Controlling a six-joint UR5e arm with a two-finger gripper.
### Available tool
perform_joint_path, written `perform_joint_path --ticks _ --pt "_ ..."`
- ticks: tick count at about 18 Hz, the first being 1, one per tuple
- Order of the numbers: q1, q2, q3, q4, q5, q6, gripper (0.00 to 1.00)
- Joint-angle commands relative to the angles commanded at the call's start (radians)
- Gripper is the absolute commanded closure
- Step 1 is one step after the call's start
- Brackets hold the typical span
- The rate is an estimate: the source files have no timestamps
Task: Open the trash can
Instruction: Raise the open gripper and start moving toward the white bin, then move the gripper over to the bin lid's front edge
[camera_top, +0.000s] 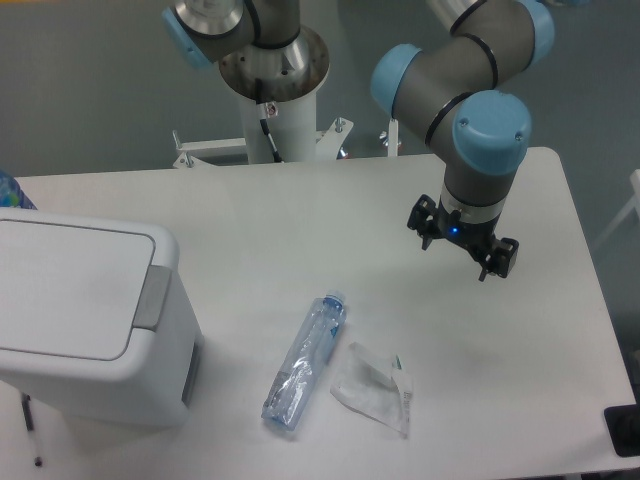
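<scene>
A white rectangular table (300, 215) stands before a grey wall. The boxy white plastic trash can (85, 320), lid shut, sits at its left edge. The gripper (462, 250) hovers well right, empty and wide open.

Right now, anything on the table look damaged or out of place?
Yes. A crushed clear plastic bottle lies flattened on its side mid-table, with a crumpled clear plastic wrapper just beside it. The trash can sits upright at the left edge, lid closed. The gripper hangs apart from all three.
</scene>
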Motion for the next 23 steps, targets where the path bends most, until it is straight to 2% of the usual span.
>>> perform_joint_path --ticks 6,11,13,15,20,23 --pt "-0.003 0.000 0.009 -0.002 -0.011 0.000 0.00" --pt "-0.003 0.017 0.006 -0.023 -0.115 -0.020 0.00" --pt "0.015 0.020 0.002 -0.021 -0.213 -0.090 0.00" --pt "0.020 0.035 -0.003 -0.023 -0.244 -0.130 0.00" --pt "-0.012 0.106 -0.002 -0.015 -0.345 -0.309 0.00" --pt "-0.054 0.123 0.017 -0.012 -0.386 -0.444 0.00"
